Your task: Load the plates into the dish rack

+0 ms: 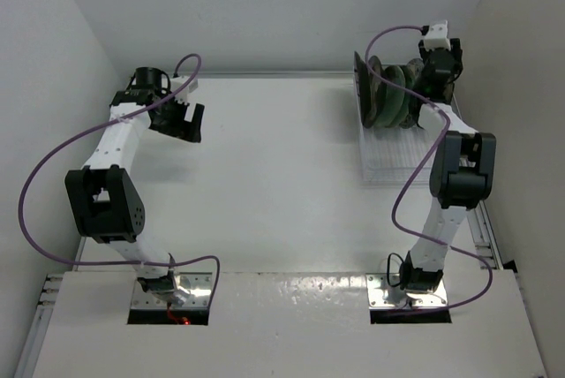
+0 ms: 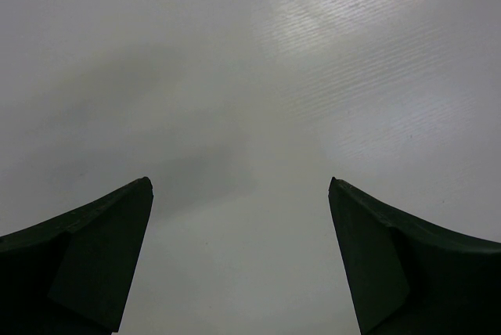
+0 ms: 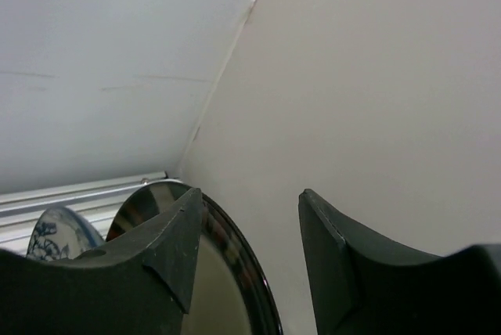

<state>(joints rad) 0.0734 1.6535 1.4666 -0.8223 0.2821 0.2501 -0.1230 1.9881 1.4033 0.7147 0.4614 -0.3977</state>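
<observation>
Plates (image 1: 388,95) stand upright in dish rack (image 1: 393,164)

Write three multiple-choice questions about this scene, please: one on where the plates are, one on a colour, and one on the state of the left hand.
1. Where do the plates stand?
A. In the dish rack at the far right of the table
B. In a stack at the middle of the table
C. Beside the left arm's base

2. What colours has the patterned plate at the left of the right wrist view?
A. Red and black
B. Blue and white
C. Yellow and green

3. How is the left hand?
A. Shut on a plate
B. Shut on a rack wire
C. Open and empty above bare table

Answers:
1 A: the top view shows them upright on edge in the rack.
2 B: its pattern is blue on white.
3 C: its fingers stand wide apart with only table between them.
</observation>
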